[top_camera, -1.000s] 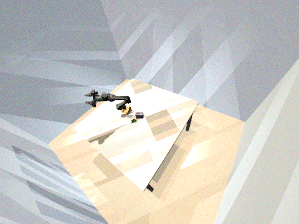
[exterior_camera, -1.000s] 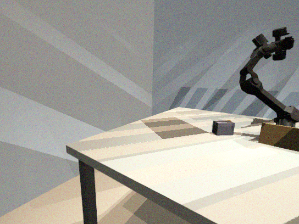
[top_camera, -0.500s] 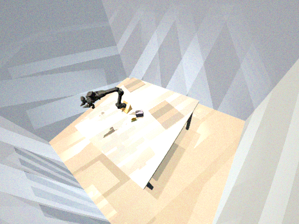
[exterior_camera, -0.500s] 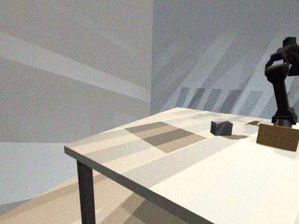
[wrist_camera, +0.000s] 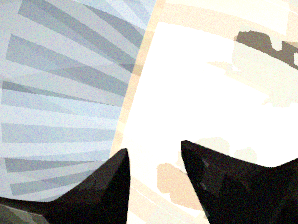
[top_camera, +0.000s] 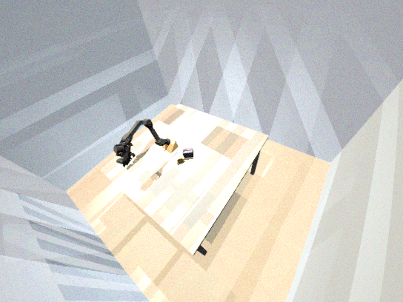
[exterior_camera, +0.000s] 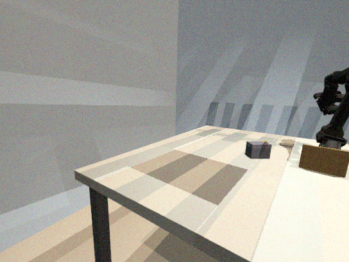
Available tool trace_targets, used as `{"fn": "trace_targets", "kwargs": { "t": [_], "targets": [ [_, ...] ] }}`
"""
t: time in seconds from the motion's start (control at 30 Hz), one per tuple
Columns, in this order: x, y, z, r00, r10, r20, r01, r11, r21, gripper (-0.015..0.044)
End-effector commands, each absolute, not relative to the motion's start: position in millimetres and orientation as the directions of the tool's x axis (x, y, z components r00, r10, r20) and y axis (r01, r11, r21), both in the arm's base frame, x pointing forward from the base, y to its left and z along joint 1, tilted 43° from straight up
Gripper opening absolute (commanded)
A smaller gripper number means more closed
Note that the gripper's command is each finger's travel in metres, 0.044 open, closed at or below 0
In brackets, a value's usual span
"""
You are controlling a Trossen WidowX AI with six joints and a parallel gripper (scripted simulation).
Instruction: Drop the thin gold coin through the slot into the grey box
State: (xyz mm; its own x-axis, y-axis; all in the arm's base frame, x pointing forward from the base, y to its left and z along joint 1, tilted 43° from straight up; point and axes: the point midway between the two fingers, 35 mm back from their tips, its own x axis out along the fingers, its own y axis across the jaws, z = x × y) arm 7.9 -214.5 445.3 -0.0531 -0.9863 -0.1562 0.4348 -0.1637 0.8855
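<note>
The gold coin stands in its small dark holder on the table, too small to show in detail; in the exterior view only the coin's golden top edge shows behind the box. The closed grey box stands close beside the holder; its slot cannot be made out. My gripper is partly open with nothing between its fingertips. It is held high in the air, well away from coin and box, pointing down toward the table and its edge. Neither coin, holder nor box shows in the wrist view.
A tan block stands by the arm's base, near the grey box. The wooden table carries all of it. A table edge runs through the wrist view, with a dark shadow at upper right.
</note>
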Motion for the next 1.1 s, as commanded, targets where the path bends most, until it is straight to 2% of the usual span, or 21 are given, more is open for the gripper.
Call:
{"fn": "trace_targets", "kwargs": {
  "t": [0.0, 0.13, 0.27, 0.43, 0.53, 0.63, 0.8, 0.93, 1.07],
  "targets": [
    [61.7, -239.5, 396.0, 0.093, -0.931, -0.352, 0.679, -0.199, 0.706, 0.0161],
    [112.7, -241.8, 354.8, 0.194, -0.844, -0.499, 0.855, -0.104, 0.508, 0.0161],
    [156.7, -232.3, 316.6, 0.224, -0.756, -0.615, 0.960, 0.064, 0.272, 0.0161],
    [201.0, -208.1, 275.9, 0.214, -0.673, -0.708, 0.952, 0.306, -0.003, 0.0161],
    [218.9, -191.6, 255.6, 0.193, -0.631, -0.751, 0.877, 0.454, -0.157, 0.0161],
    [242.0, -163.0, 227.1, 0.144, -0.585, -0.798, 0.660, 0.658, -0.363, 0.0161],
    [266.7, -107.8, 184.8, 0.047, -0.567, -0.823, 0.089, 0.823, -0.562, 0.0161],
    [273.2, -65.2, 158.5, -0.012, -0.600, -0.800, -0.367, 0.747, -0.554, 0.0161],
    [271.0, -24.6, 136.7, -0.039, -0.661, -0.749, -0.732, 0.530, -0.429, 0.0161]
  ]
}}
